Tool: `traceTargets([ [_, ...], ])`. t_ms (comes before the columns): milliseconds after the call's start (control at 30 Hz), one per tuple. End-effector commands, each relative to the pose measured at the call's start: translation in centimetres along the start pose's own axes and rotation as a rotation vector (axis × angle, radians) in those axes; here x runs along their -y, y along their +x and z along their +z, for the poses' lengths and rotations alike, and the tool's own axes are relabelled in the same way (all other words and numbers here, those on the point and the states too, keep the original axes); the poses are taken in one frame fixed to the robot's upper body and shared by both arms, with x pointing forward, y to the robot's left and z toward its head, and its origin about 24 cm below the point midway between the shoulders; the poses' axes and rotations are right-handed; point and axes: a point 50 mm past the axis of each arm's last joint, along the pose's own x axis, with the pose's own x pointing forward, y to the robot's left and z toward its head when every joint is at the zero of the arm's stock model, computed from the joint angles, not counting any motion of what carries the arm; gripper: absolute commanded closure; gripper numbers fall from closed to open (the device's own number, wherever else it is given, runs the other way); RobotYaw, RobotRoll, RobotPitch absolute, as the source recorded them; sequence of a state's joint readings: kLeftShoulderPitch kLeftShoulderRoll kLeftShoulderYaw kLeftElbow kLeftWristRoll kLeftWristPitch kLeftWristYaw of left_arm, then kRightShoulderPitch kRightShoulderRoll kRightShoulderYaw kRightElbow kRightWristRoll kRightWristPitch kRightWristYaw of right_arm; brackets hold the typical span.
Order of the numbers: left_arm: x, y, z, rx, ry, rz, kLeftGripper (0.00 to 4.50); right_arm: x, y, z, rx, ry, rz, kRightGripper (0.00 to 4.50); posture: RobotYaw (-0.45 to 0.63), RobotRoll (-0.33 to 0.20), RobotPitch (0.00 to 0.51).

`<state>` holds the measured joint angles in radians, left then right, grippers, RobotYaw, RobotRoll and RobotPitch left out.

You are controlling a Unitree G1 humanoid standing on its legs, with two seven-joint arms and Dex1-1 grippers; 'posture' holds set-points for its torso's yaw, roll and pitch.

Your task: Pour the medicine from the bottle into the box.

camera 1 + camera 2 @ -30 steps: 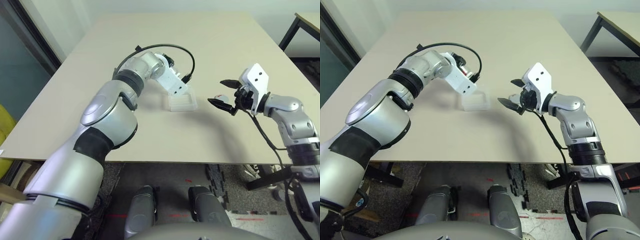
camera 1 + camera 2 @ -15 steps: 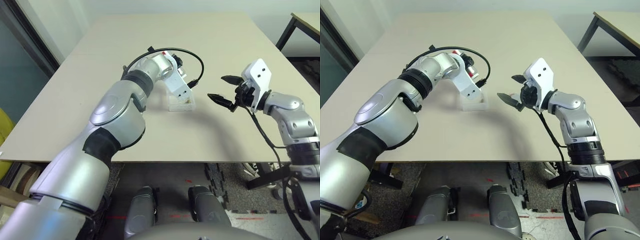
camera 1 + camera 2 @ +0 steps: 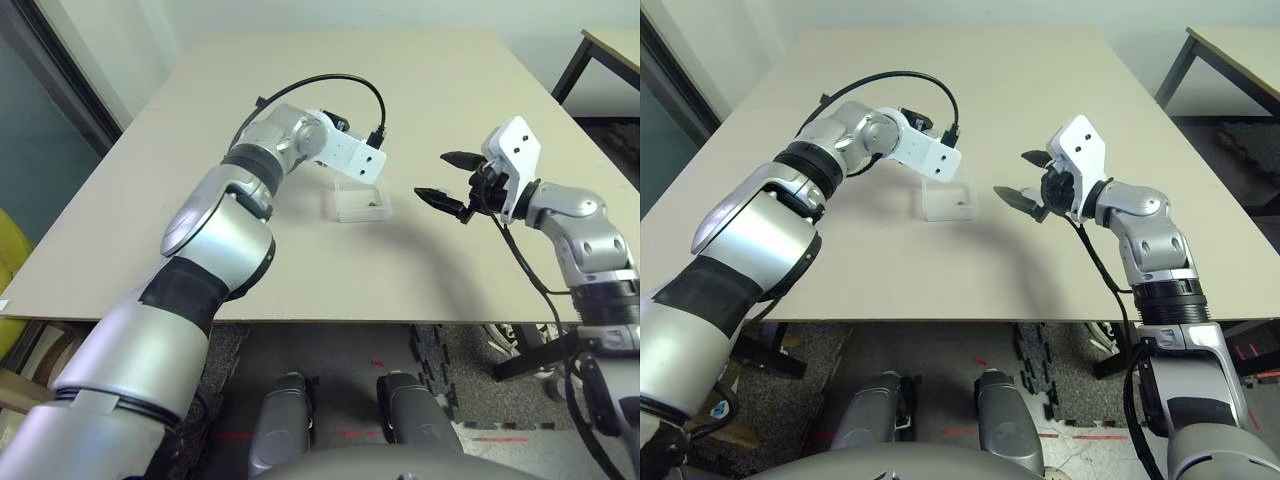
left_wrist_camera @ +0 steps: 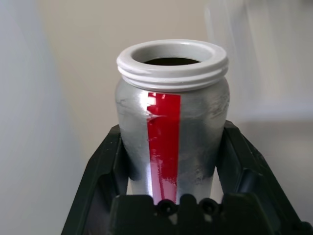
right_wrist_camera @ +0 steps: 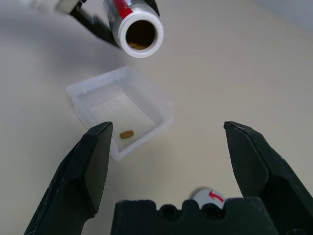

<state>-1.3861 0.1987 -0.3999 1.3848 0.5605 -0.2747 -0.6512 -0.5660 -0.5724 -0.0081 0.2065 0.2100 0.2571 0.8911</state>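
- Your bottle (image 5: 133,30) hangs tipped above the box (image 5: 122,110), clamped in the left gripper (image 4: 171,166); one pill (image 5: 127,134) lies inside.
- Its mouth sits over the box's edge, so pills may fall onto the table (image 3: 450,270).
- Your right gripper (image 3: 445,178) waits spread, empty, nearby; a cap (image 5: 208,197) lies beneath it.

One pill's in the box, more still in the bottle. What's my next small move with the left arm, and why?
Probably turn the bottle back upright and carry it left, away from the box, to set it on the table. The left gripper holds it near level above the box, and one pill already lies inside.
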Motion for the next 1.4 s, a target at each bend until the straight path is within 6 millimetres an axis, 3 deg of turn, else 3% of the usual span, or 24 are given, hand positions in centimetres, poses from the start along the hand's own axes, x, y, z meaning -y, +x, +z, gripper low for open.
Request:
traceTargets([
  [33, -0.2, -0.5, -0.8, 0.101, -0.242, 0.046, 1.80, -0.1, 0.4, -0.2, -0.009, -0.001, 0.028, 0.00, -0.05, 0.000, 0.033],
  [367, 0.3, -2.3, -5.0, 0.361, -0.736, 0.313, 1.80, 0.1, 0.4, 0.0, -0.008, -0.019, 0.047, 0.00, -0.06, 0.000, 0.032],
  [667, 5.5, -2.9, -10.1, 0.416, -1.048, 0.549, 1.80, 0.2, 0.6, -0.1, -0.016, -0.017, 0.052, 0.00, -0.04, 0.000, 0.022],
  [1000, 9.9, -1.7, -10.8, 0.377, -1.141, 0.525, 1.80, 0.6, 0.9, 0.3, -0.011, -0.032, 0.061, 0.00, -0.06, 0.000, 0.014],
  [1400, 12.1, -1.2, -11.6, 0.308, -1.235, 0.489, 1.80, 0.4, 0.6, 0.1, -0.006, -0.024, 0.046, 0.00, -0.07, 0.000, 0.018],
])
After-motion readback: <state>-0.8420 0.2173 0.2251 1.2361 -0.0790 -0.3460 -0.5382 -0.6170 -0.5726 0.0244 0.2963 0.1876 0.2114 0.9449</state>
